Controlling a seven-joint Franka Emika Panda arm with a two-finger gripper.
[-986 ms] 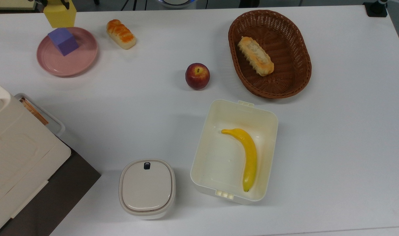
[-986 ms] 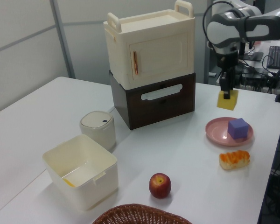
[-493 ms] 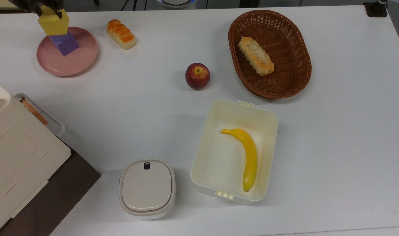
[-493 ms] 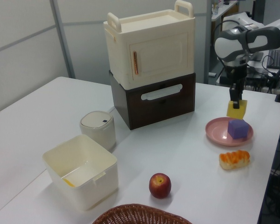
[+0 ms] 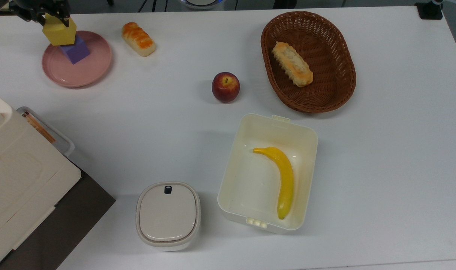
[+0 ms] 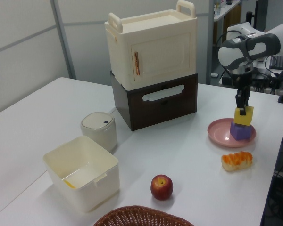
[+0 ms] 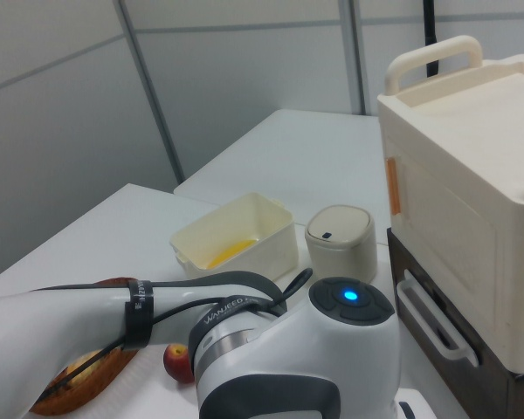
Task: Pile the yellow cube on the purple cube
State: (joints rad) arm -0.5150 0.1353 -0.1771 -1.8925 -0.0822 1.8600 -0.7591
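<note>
end effector (image 6: 242, 109) clamped on the yellow cube (image 6: 244, 116), which sits on or just above the purple cube (image 6: 241, 131) on the pink plate (image 6: 220, 133); best to square the edges, confirm full contact, then release gently and lift straight up.

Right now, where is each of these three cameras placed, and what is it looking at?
Top view: overhead, looking down on the white table; the gripper holds the yellow cube over the purple cube.
Left view: beside the table, facing the cabinet and arm.
Right view: behind the arm, looking past it.
Shared: the apple shows in all.
</note>
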